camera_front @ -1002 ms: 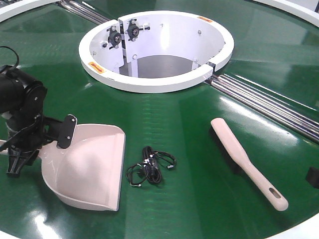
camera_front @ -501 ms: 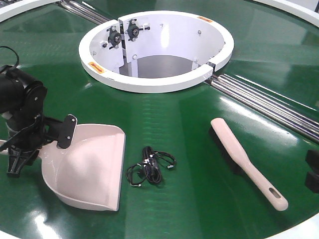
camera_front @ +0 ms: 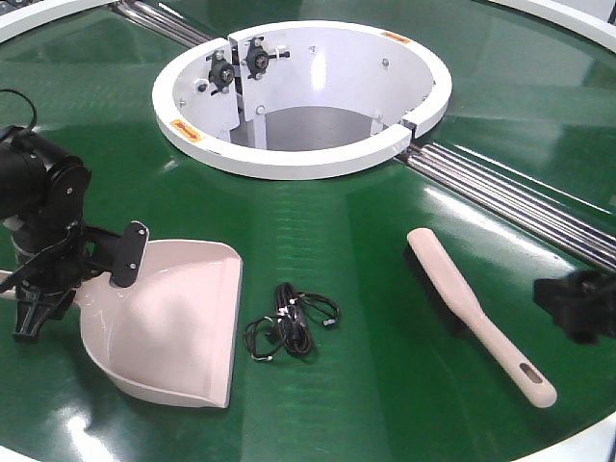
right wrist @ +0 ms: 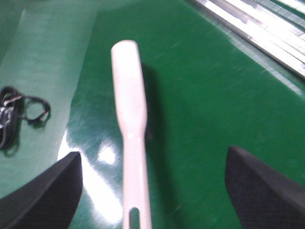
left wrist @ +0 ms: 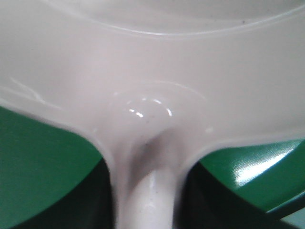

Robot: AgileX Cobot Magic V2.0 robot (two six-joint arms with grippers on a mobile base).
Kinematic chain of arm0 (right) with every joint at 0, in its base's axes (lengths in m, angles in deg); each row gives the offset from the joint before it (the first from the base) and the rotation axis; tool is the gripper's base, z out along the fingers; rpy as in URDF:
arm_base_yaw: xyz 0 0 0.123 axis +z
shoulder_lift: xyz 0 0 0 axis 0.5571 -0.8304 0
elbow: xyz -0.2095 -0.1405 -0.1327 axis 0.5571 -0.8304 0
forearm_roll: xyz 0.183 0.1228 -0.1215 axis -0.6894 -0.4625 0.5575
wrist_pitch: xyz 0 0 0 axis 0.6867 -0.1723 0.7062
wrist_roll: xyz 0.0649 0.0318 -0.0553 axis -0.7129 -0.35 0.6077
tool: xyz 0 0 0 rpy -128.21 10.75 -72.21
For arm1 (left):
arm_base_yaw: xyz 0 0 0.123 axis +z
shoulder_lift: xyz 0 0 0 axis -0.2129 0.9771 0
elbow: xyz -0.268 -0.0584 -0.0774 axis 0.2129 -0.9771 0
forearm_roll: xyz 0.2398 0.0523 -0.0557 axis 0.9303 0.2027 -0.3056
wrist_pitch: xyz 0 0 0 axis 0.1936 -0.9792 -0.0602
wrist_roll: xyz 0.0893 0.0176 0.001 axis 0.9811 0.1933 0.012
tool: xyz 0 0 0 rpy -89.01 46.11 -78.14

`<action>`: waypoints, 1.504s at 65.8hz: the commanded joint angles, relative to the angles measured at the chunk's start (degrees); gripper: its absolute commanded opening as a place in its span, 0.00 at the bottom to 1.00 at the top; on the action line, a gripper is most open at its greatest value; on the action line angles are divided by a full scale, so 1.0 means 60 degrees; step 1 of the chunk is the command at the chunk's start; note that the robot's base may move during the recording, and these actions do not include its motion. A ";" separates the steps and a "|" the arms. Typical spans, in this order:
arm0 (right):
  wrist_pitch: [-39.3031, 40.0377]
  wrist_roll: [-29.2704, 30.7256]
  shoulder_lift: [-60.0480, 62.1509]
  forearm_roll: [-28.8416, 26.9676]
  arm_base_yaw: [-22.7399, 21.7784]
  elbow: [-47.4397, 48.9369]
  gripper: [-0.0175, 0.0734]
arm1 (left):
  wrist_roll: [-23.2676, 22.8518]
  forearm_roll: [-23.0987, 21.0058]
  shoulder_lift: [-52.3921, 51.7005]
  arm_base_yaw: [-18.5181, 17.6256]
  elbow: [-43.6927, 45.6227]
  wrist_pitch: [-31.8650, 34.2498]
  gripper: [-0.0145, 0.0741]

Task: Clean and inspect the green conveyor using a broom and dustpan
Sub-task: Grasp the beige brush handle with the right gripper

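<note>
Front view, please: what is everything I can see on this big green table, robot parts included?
green conveyor: one, glossy dark green, fills the view.
white ring: one, white, upper centre, ringed by the belt.
metal roller strips: two runs, silver, upper left and right of the ring.
dustpan: one, beige-pink, lower left.
broom: one, beige with dark bristles, lower right, lying flat.
cable bundle: one, black, between dustpan and broom.
left gripper: one, black, shut on the dustpan's handle.
right gripper: one, black, open, near the broom's handle end.

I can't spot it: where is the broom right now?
Front view: the broom lies flat on the green conveyor at right, between the black cable and the right tool.
</note>
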 commanded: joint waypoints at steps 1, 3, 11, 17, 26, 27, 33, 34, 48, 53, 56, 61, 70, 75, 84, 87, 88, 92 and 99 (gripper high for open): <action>-0.0364 0.0251 -0.0962 -0.0232 -0.0032 0.1071 0.83 | 0.0015 0.0055 -0.0393 -0.0068 0.0272 -0.0026 0.16; -0.0587 0.0251 -0.1241 -0.0218 -0.0032 0.1313 0.83 | 0.0015 0.0055 -0.0393 -0.0068 0.0272 -0.0026 0.16; -0.1448 0.0251 -0.2223 -0.0190 0.0083 0.2226 0.83 | 0.0015 0.0055 -0.0393 -0.0068 0.0272 -0.0026 0.16; -0.1821 0.0091 -0.2860 0.0491 0.0661 0.2749 0.83 | 0.0015 0.0055 -0.0393 -0.0068 0.0272 -0.0026 0.16; -0.2835 -0.1359 -0.3861 0.1888 0.1632 0.3592 0.83 | 0.0015 0.0055 -0.0393 -0.0068 0.0272 -0.0026 0.16; -0.2901 -0.1400 -0.3972 0.2015 0.1655 0.3630 0.83 | 0.0015 0.0055 -0.0393 -0.0068 0.0272 -0.0026 0.16; -0.3513 -0.1588 -0.4564 0.2361 0.1718 0.4028 0.83 | 0.0015 0.0055 -0.0393 -0.0068 0.0272 -0.0026 0.16; -0.3589 -0.1570 -0.4654 0.2361 0.1718 0.4073 0.83 | 0.0015 0.0055 -0.0393 -0.0068 0.0272 -0.0026 0.16; -0.3997 -0.1285 -0.5717 0.2289 0.1718 0.4295 0.83 | 0.0015 0.0055 -0.0393 -0.0068 0.0272 -0.0026 0.16; -0.4064 -0.1285 -0.6124 0.2252 0.1718 0.4295 0.83 | 0.0015 0.0055 -0.0393 -0.0068 0.0272 -0.0026 0.16; -0.4075 -0.1285 -0.6314 0.2252 0.1718 0.4295 0.83 | 0.0015 0.0055 -0.0393 -0.0068 0.0272 -0.0026 0.16; -0.4064 -0.1285 -0.6588 0.2252 0.1718 0.4307 0.83 | 0.0015 0.0055 -0.0393 -0.0068 0.0272 -0.0026 0.16; -0.4040 -0.1305 -0.6994 0.2244 0.1718 0.4360 0.83 | 0.0015 0.0055 -0.0393 -0.0068 0.0272 -0.0026 0.16; -0.4040 -0.1333 -0.7225 0.2220 0.1718 0.4360 0.83 | 0.0015 0.0055 -0.0393 -0.0068 0.0272 -0.0026 0.16; -0.4026 -0.1353 -0.7648 0.2115 0.1718 0.4360 0.83 | 0.0015 0.0055 -0.0393 -0.0068 0.0272 -0.0026 0.16; -0.3979 -0.1365 -0.7762 0.2049 0.1718 0.4360 0.83 | 0.0015 0.0055 -0.0393 -0.0068 0.0272 -0.0026 0.16; -0.3942 -0.1365 -0.7789 0.2025 0.1718 0.4360 0.83 | 0.0015 0.0055 -0.0393 -0.0068 0.0272 -0.0026 0.16; -0.3816 -0.1427 -0.7871 0.1962 0.1718 0.4360 0.82 | 0.0015 0.0055 -0.0393 -0.0068 0.0272 -0.0026 0.16; -0.3656 -0.1477 -0.7901 0.1772 0.1718 0.4360 0.77 | 0.0015 0.0055 -0.0393 -0.0068 0.0272 -0.0026 0.16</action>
